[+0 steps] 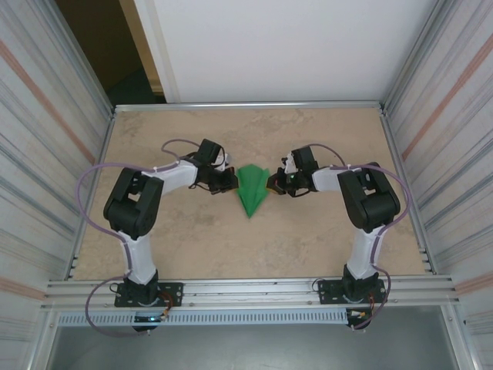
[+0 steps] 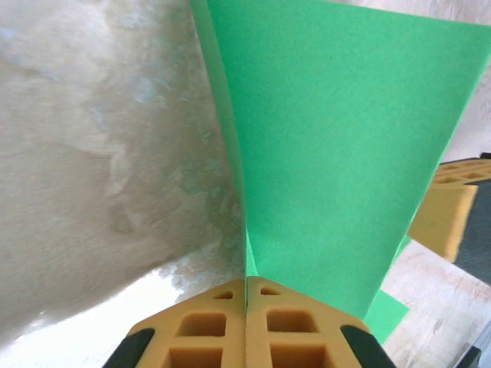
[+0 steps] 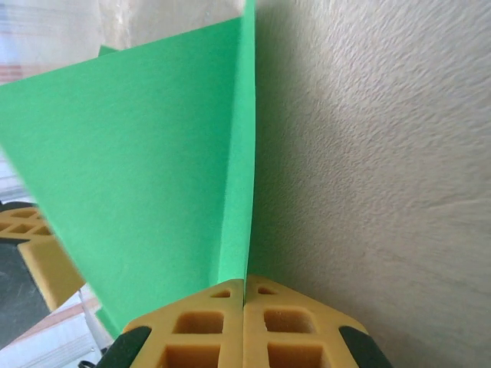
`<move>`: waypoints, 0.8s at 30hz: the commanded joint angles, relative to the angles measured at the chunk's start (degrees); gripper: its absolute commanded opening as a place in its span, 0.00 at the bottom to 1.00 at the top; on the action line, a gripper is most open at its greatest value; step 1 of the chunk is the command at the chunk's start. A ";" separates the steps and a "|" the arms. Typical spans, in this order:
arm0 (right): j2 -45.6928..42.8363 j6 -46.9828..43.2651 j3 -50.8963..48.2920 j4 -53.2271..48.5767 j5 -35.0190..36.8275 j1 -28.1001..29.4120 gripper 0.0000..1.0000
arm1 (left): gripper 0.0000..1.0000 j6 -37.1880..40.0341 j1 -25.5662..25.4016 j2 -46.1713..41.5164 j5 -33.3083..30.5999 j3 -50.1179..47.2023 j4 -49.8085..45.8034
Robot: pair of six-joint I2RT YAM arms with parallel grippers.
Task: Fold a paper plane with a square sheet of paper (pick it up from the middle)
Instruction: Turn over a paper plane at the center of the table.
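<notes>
The green paper plane (image 1: 251,193) sits at the table's middle, a pointed dart whose tip faces the arm bases. My left gripper (image 1: 233,182) is shut on its left edge, and in the left wrist view the yellow fingertips (image 2: 268,295) of the left gripper (image 2: 247,295) pinch a thin edge of the plane's green sheet (image 2: 337,153). My right gripper (image 1: 272,183) is shut on the right edge. In the right wrist view the right gripper (image 3: 245,287) clamps the green fold (image 3: 153,153). Each wrist view catches the other gripper's yellow finger (image 2: 445,207) (image 3: 34,245) beyond the paper.
The beige stone-patterned table (image 1: 308,239) is walled by metal panels left and right (image 1: 46,154), with a white board at the back (image 1: 293,46). An aluminium rail (image 1: 254,293) runs along the near edge by the arm bases.
</notes>
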 commanded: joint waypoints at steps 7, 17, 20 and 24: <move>-2.37 -1.38 0.05 -4.33 3.59 -0.42 0.05 | 0.05 -5.44 0.65 -3.43 -0.53 -6.20 10.61; -3.16 -2.41 2.94 -10.34 5.56 0.67 0.30 | 0.04 -6.51 0.65 -1.47 0.91 -7.66 14.37; -7.35 -5.24 5.11 -16.51 11.36 2.64 0.41 | 0.04 -6.60 0.65 -1.71 1.13 -7.66 14.36; -10.64 -7.06 6.26 -19.67 15.94 6.72 0.47 | 0.04 -6.79 0.65 -1.97 1.06 -7.57 14.28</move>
